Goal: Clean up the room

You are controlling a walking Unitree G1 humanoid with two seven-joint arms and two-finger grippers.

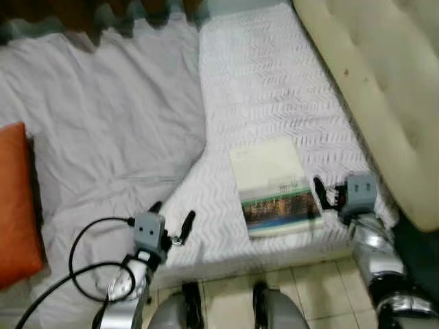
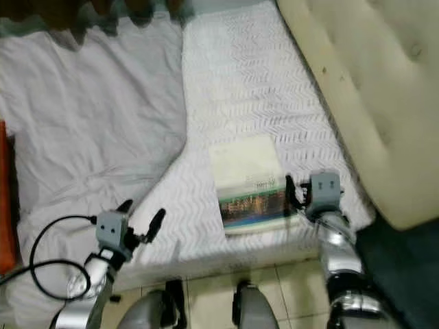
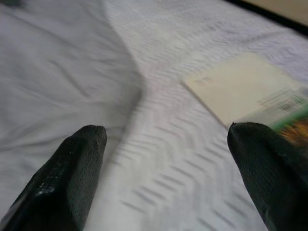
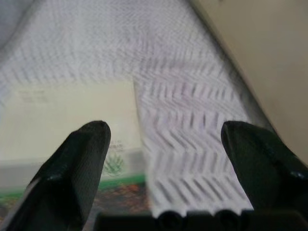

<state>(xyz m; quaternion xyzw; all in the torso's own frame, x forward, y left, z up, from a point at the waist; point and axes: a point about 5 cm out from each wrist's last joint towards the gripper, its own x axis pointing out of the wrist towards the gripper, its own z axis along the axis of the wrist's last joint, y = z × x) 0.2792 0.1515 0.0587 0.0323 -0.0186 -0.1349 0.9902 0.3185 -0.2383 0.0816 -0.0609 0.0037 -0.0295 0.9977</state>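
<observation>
A book point(image 1: 274, 185) with a cream cover and a green, pictured lower band lies flat on the white zigzag-quilted bed cover point(image 1: 267, 82), near the bed's front edge. My right gripper point(image 1: 328, 193) is open just right of the book's lower right corner; in the right wrist view one of its fingers point(image 4: 89, 144) is over the book point(image 4: 72, 120) and the other over bare quilt. My left gripper point(image 1: 171, 216) is open low over the bed's front edge, left of the book point(image 3: 240, 86), with nothing between its fingers point(image 3: 82, 154).
A rumpled white sheet point(image 1: 103, 116) covers the left of the bed, with an orange pillow point(image 1: 14, 205) at the far left. A cream tufted cushion point(image 1: 384, 82) runs along the right. A black cable point(image 1: 75, 260) loops off my left arm. Tiled floor point(image 1: 226, 288) lies below.
</observation>
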